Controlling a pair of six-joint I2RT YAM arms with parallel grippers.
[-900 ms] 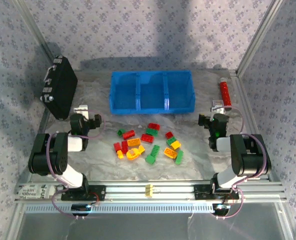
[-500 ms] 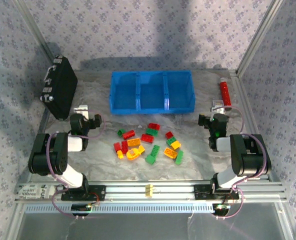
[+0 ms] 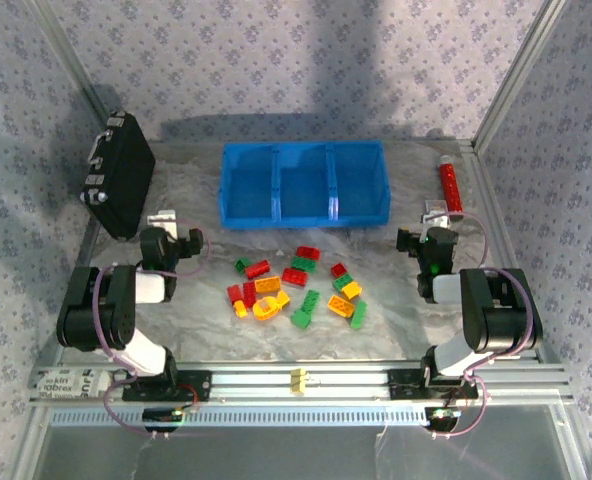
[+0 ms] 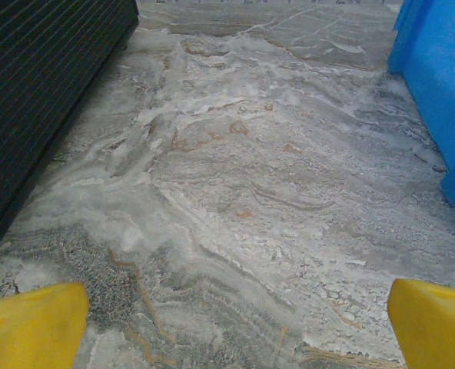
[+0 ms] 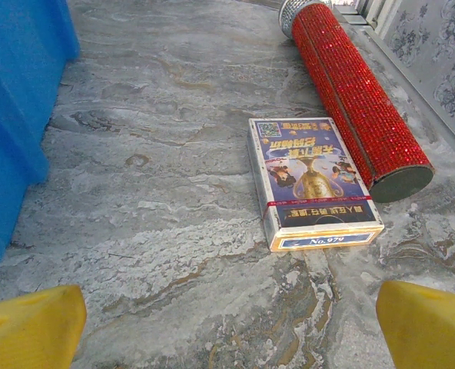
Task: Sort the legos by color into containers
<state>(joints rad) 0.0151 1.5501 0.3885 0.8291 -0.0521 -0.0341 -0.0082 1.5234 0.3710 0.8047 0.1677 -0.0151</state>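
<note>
Before three containers (image 3: 303, 147) lie about twenty legos (image 3: 296, 286); left gripper (image 4: 235, 311), right gripper (image 5: 229, 311) spread apart.

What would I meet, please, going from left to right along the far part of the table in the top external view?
black hard case → blue bin, with its three compartments side by side → red tube
</note>
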